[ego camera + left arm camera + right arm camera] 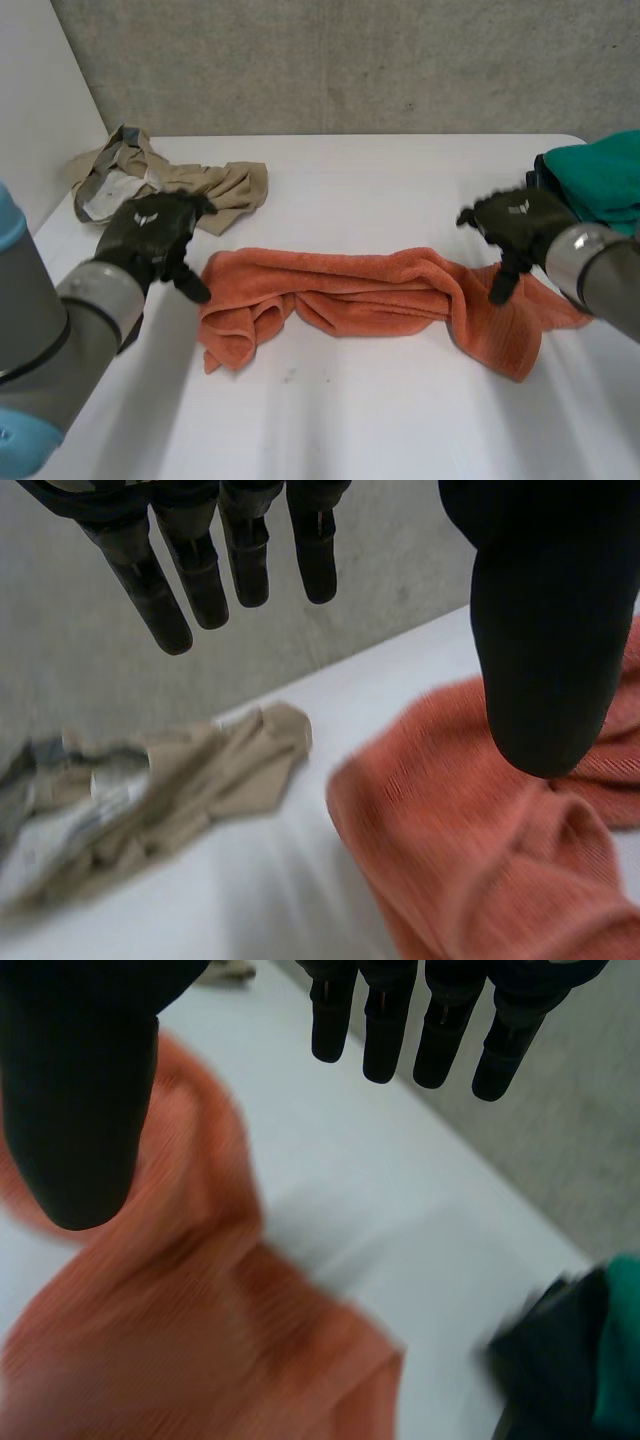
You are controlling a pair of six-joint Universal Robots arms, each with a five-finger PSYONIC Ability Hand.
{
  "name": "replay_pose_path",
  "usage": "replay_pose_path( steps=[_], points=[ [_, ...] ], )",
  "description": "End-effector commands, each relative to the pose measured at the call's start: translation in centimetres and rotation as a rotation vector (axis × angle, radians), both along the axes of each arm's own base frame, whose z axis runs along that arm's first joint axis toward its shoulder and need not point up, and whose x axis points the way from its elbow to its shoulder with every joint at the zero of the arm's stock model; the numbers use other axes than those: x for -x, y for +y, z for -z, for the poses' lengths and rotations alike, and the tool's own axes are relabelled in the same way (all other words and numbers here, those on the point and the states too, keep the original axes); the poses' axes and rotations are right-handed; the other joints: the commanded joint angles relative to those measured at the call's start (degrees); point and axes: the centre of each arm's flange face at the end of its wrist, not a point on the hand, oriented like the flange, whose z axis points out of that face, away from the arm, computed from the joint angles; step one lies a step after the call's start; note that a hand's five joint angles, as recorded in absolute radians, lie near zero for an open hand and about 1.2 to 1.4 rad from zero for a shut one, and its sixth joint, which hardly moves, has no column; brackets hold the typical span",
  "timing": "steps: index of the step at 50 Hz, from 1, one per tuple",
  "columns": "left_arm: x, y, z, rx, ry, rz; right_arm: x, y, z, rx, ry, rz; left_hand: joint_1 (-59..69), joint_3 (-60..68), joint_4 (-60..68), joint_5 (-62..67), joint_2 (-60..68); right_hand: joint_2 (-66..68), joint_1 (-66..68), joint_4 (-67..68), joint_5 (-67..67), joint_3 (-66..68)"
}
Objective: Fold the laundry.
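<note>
Orange towel (370,295) lies mid-desk (380,190), bunched into a rope. Its long axis runs side to side across the robot's front, one end toward each arm.

Left hand (155,235) is at the towel's left end, just outboard of it. Left wrist view: fingers (200,570) straight and spread from the thumb, nothing held, and the towel end (470,840) sits under the thumb side. Can't tell whether the thumb tip touches cloth.

Right hand (515,225) is over the right end, where the towel fans out wider and flatter. Right wrist view: fingers (440,1030) straight, thumb well apart, nothing held, with the towel (200,1340) below the palm and thumb. Contact also unclear.

Key relation: each hand is paired with its own end of the long axis and the cloth lies below and slightly inboard, so neither arm has to cross. My read is the next step is a two-ended pinch and a pull apart to flatten the towel before any fold. The left end is rolled and lumpy, so there's a risk of pinching several layers. The right end looks easier.

Off-task: a beige garment (200,185) is heaped at the back behind the left hand, clear of the towel. A teal cloth (600,180) is stacked at the desk edge just beyond the right hand.

Markings: small white emblem on the back of each hand, no legible text. No readable labels on the cloth.
</note>
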Motion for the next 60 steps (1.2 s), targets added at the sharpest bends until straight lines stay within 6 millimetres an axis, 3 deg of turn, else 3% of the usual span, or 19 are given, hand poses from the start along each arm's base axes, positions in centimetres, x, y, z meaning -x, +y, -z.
replay_pose_path(
  steps=[1, 7, 17, 28, 32, 36, 39, 43, 44, 46, 47, 53, 60],
  points=[
    [-1.5, 1.0, 3.1, -0.158, 0.105, -0.074, 1.9, 2.6, 4.9, -0.126, -0.032, 0.072, -1.6, -0.3, 0.1, 0.7, 0.0, -0.3, -0.5, 0.6, 2.4, 0.7],
    [-0.9, 0.3, 6.7, -0.314, 0.166, -0.073, 2.2, 4.0, 7.6, -0.112, -0.059, 0.074, -0.8, 0.5, 1.0, 1.5, 0.8, 6.1, 5.9, 7.0, 8.7, 7.1],
    [-0.3, -2.9, 8.0, -0.309, 0.191, -0.091, 1.9, 2.9, 10.1, -0.014, -0.067, 0.064, 5.9, 7.2, 7.7, 8.2, 7.5, 14.9, 14.6, 15.7, 17.5, 15.9],
    [1.0, -5.4, 9.3, -0.286, 0.195, -0.082, 1.6, 1.2, 10.6, 0.083, 0.002, 0.029, 21.2, 22.6, 23.0, 23.5, 22.8, 38.8, 38.5, 39.6, 41.4, 39.8],
    [1.4, -6.2, 9.6, -0.278, 0.193, -0.08, 1.6, 0.7, 11.3, 0.093, 0.053, 0.015, 36.7, 38.0, 38.4, 39.0, 38.3, 49.5, 49.2, 50.3, 52.1, 50.5],
    [1.5, -7.1, 9.3, -0.253, 0.193, -0.091, 2.4, -0.7, 10.8, 0.129, 0.081, 0.037, 60.5, 61.9, 62.3, 62.8, 62.1, 60.7, 60.5, 61.6, 63.4, 61.7],
    [1.2, -7.6, 8.4, -0.221, 0.191, -0.116, 3.4, -1.6, 10.3, 0.147, 0.083, 0.067, 60.6, 61.9, 62.3, 62.9, 62.2, 60.7, 60.5, 61.6, 63.4, 61.7],
    [0.8, -7.7, 5.5, -0.138, 0.189, -0.14, 4.2, -2.6, 6.1, 0.258, 0.072, 0.099, 60.6, 61.9, 62.3, 62.9, 62.2, 60.7, 60.5, 61.6, 63.4, 61.7],
    [0.7, -7.6, 4.4, -0.109, 0.191, -0.139, 4.5, -2.4, 3.6, 0.31, 0.071, 0.11, 60.6, 61.9, 62.3, 62.9, 62.2, 60.7, 60.5, 61.6, 63.4, 61.7],
    [0.5, -7.0, 1.7, -0.037, 0.182, -0.125, 4.9, -1.9, 1.4, 0.329, 0.075, 0.114, 60.6, 61.9, 62.3, 62.9, 62.2, 60.7, 60.5, 61.6, 63.4, 61.7],
    [0.4, -6.7, 0.9, -0.014, 0.174, -0.12, 5.1, -1.4, -0.8, 0.345, 0.076, 0.11, 60.6, 61.9, 62.3, 62.9, 62.2, 60.7, 60.5, 61.6, 63.4, 61.7],
    [-0.4, -4.9, -3.8, 0.126, 0.089, -0.089, 5.1, 0.2, -5.8, 0.306, 0.062, 0.059, 60.6, 61.9, 62.3, 62.9, 62.2, 60.7, 60.5, 61.6, 63.4, 61.7],
    [-0.6, -3.6, -4.2, 0.156, -0.114, -0.047, 6.5, 1.1, -9.5, 0.195, 0.082, 0.037, 60.6, 61.9, 62.3, 62.9, 62.2, 60.7, 60.5, 61.6, 63.4, 61.7]
  ],
)
